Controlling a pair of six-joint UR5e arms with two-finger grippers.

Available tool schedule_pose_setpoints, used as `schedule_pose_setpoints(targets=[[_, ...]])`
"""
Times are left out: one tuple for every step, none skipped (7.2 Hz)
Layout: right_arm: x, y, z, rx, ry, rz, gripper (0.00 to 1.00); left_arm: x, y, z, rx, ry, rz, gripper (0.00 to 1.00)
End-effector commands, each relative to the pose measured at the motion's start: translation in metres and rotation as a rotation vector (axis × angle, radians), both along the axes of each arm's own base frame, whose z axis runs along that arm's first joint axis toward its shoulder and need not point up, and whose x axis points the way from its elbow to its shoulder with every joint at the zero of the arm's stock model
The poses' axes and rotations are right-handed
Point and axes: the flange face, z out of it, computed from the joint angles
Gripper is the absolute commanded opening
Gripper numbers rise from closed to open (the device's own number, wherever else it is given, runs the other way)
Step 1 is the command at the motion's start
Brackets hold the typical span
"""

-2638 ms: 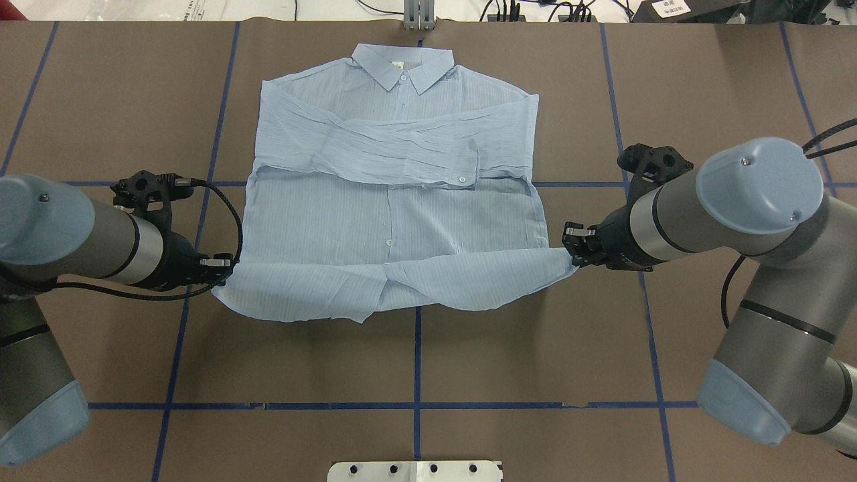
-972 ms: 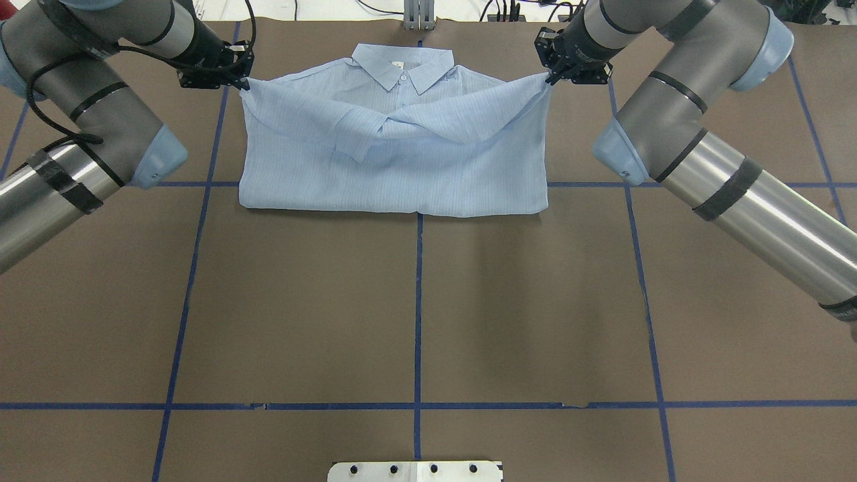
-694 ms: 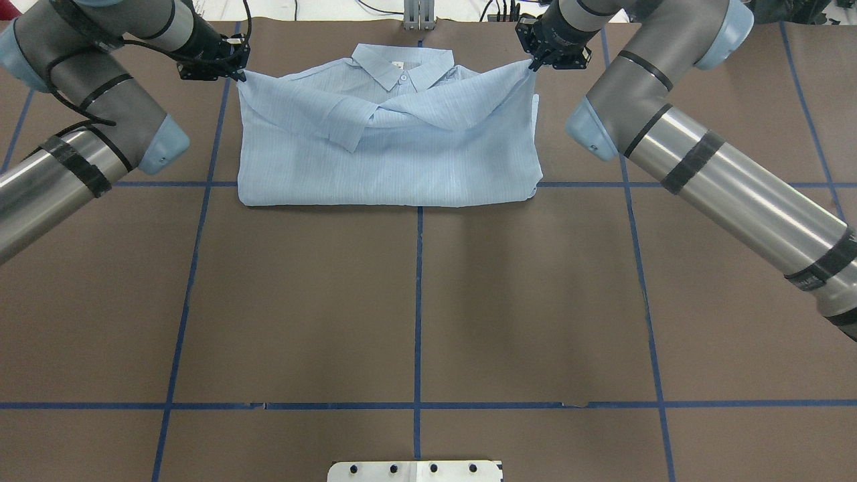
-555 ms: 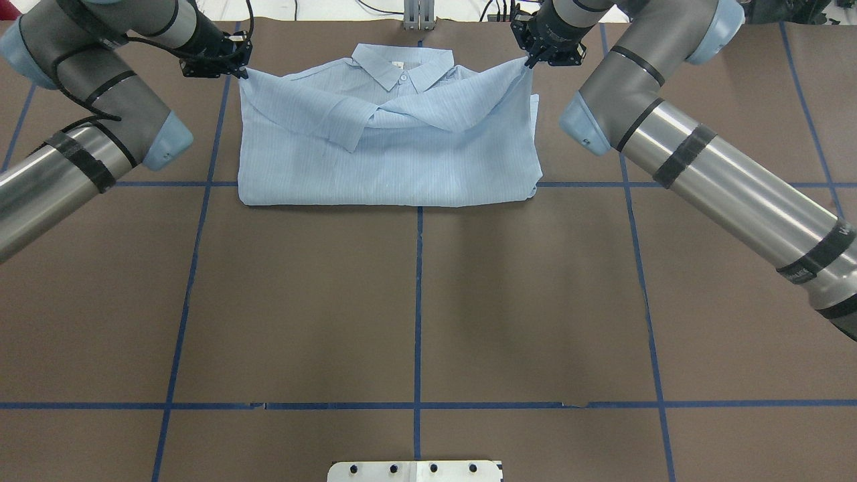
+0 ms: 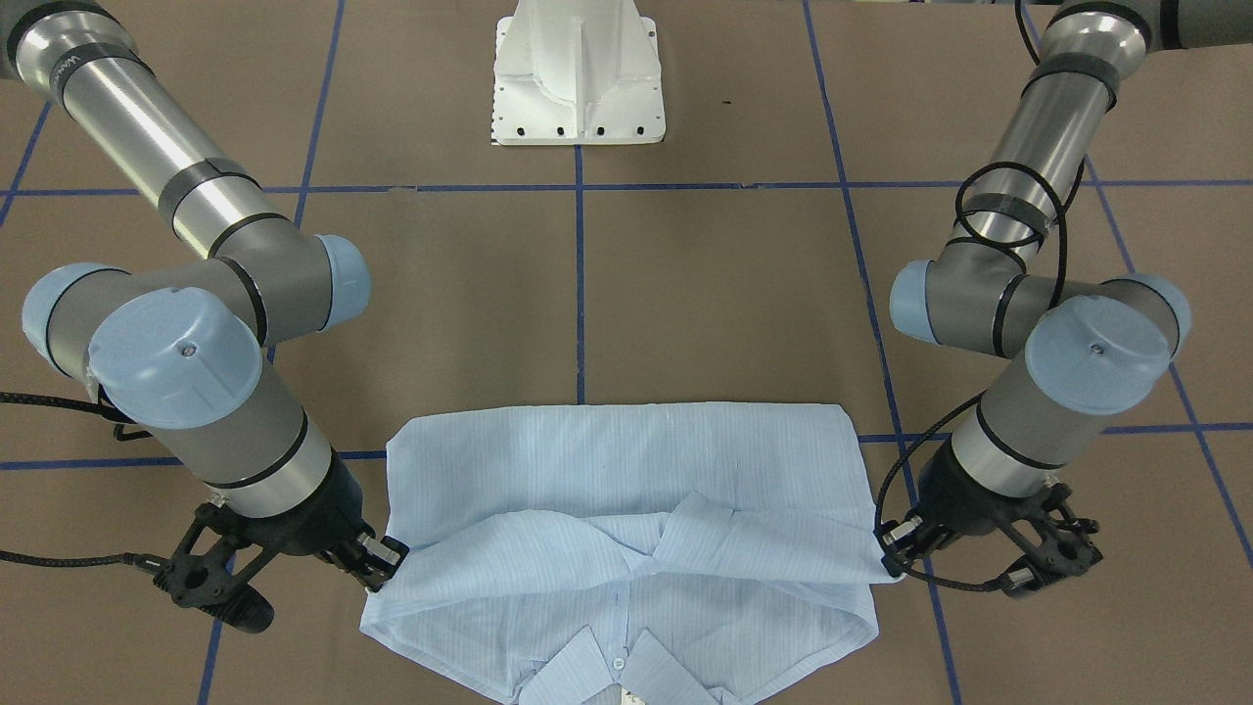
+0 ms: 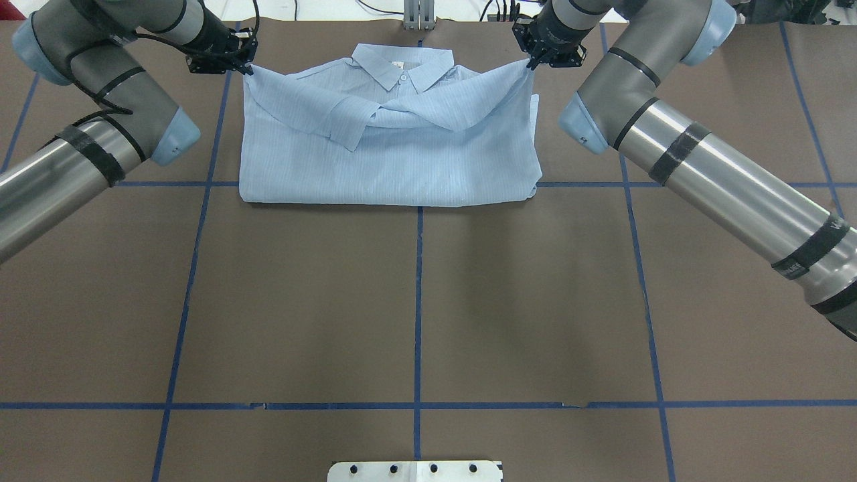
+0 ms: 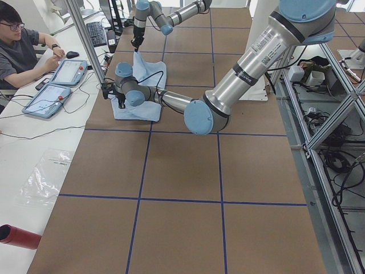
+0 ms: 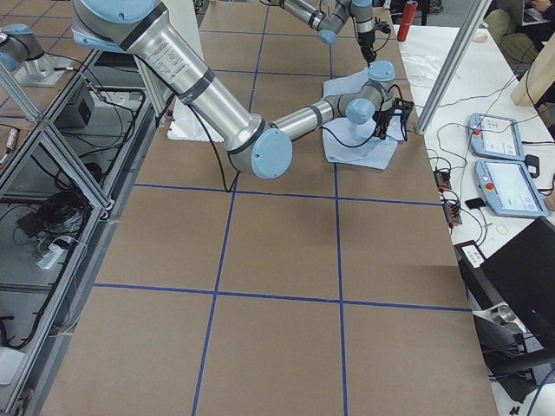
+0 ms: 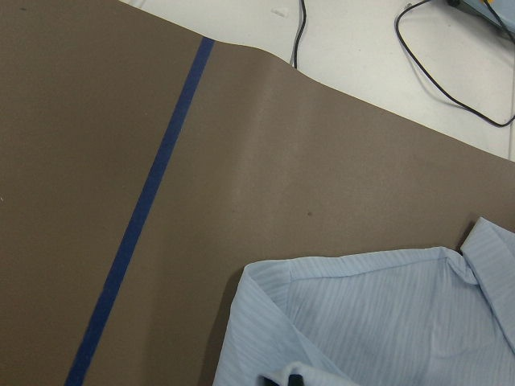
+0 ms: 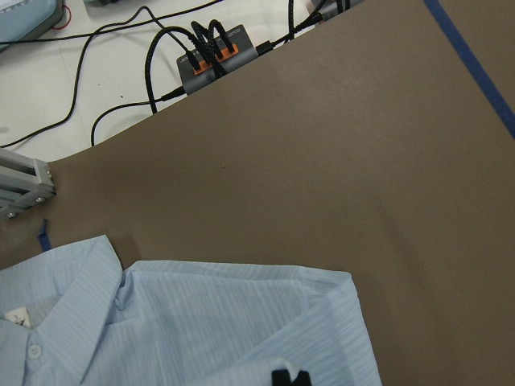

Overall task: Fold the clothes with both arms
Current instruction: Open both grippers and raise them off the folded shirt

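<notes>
Overhead exterior | shirt is laid folded at upper centre | left gripper is clamped on its upper-left corner | right gripper is clamped on its upper-right corner

- shirt: light blue, faintly pinstriped; folded in half, hem layer up over the chest, just short of the collar; at the worktop's far middle
- left arm: stretched forward; left hand pinching the top layer's left corner
- right arm: stretched forward; right hand pinching the right corner
</notes>
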Motion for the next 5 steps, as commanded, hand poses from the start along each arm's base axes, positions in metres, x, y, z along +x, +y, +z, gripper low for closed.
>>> schedule_pose_setpoints(targets=[[-0.003,0.003,0.011,0.008,0.015,-0.011,0.73,0.002,-0.001,-0.001,0.009,-0.003,0.004,0.86],[-0.006,0.011,0.021,0.033,0.011,-0.022,1.0,0.005,0.001,-0.004,0.009,0.0,0.004,1.0],[0.0,0.015,0.043,0.072,0.014,-0.046,1.0,0.004,0.001,-0.002,0.004,-0.002,0.002,1.0],[0.004,0.019,0.063,0.087,0.019,-0.059,1.0,0.001,0.001,0.0,0.007,-0.001,0.0,1.0],[-0.003,0.047,0.082,0.112,0.004,-0.086,1.0,-0.003,0.005,-0.011,0.019,0.012,-0.005,1.0]])
